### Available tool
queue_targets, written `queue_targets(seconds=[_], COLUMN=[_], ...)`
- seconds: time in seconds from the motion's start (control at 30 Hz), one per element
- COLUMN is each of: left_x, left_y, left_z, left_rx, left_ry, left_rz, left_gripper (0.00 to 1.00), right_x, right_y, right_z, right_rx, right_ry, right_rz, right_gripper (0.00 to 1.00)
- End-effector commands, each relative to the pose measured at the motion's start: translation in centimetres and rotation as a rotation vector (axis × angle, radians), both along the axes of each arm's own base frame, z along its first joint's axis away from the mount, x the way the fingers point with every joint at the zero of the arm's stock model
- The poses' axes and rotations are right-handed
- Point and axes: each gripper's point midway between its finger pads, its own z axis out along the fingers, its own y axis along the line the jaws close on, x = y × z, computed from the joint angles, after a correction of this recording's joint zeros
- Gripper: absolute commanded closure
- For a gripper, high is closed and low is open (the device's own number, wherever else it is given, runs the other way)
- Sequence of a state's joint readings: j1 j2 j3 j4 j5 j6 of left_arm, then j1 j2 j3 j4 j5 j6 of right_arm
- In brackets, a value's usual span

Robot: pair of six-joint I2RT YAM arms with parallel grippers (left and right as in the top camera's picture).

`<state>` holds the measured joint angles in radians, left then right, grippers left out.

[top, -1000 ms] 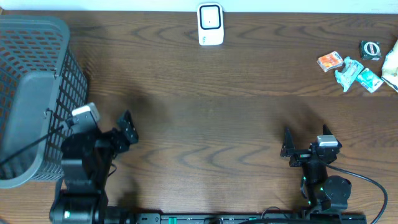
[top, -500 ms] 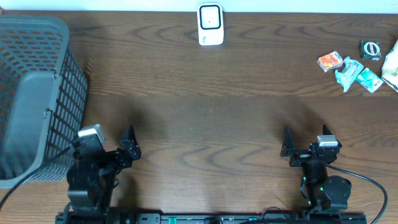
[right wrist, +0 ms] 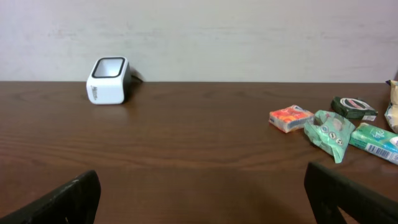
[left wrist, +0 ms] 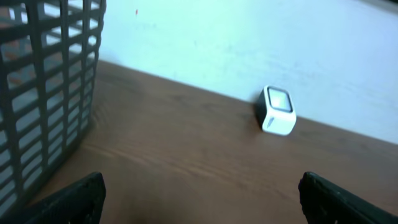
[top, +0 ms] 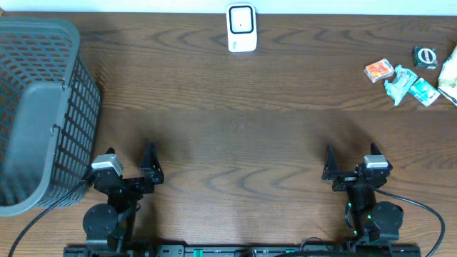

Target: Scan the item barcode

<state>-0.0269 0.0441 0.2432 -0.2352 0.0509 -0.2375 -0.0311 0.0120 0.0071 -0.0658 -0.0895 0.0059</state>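
A white barcode scanner [top: 241, 28] stands at the table's far edge, also seen in the left wrist view [left wrist: 277, 111] and the right wrist view [right wrist: 109, 80]. Small items lie at the far right: an orange packet [top: 379, 70] [right wrist: 290, 117], two teal packets [top: 400, 82] [right wrist: 331, 132] and a dark round item [top: 425, 57] [right wrist: 351, 106]. My left gripper [top: 127, 170] [left wrist: 201, 199] is open and empty near the front edge, beside the basket. My right gripper [top: 351, 168] [right wrist: 205, 196] is open and empty at the front right, far from the items.
A grey plastic basket [top: 39, 107] [left wrist: 43, 93] fills the left side of the table, close to my left arm. A pale package [top: 450, 71] pokes in at the right edge. A white wall runs behind the scanner.
My left arm has drawn back toward the front edge and turned to face the far side. The right arm has not moved. Both grippers stay open.
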Motion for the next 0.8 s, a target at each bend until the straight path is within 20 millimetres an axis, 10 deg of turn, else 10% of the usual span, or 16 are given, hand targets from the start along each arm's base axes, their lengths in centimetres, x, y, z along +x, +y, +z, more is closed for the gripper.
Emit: queue_targets(seconds=[0.0, 0.77], left_x=[0.0, 1.6], left_y=[-0.1, -0.1], left_z=[0.5, -1.0], left_rx=[0.01, 0.012], left_ry=[-0.051, -0.178], left_rz=[-0.007, -0.004], left_gripper=[0.02, 0.02], right_x=[0.0, 0.0], right_y=[0.0, 0.0], right_z=[-0.1, -0.1], right_rx=[-0.015, -0.015], right_ry=[-0.001, -0.001], right_rz=[-0.002, -0.002], right_gripper=[0.01, 0.01])
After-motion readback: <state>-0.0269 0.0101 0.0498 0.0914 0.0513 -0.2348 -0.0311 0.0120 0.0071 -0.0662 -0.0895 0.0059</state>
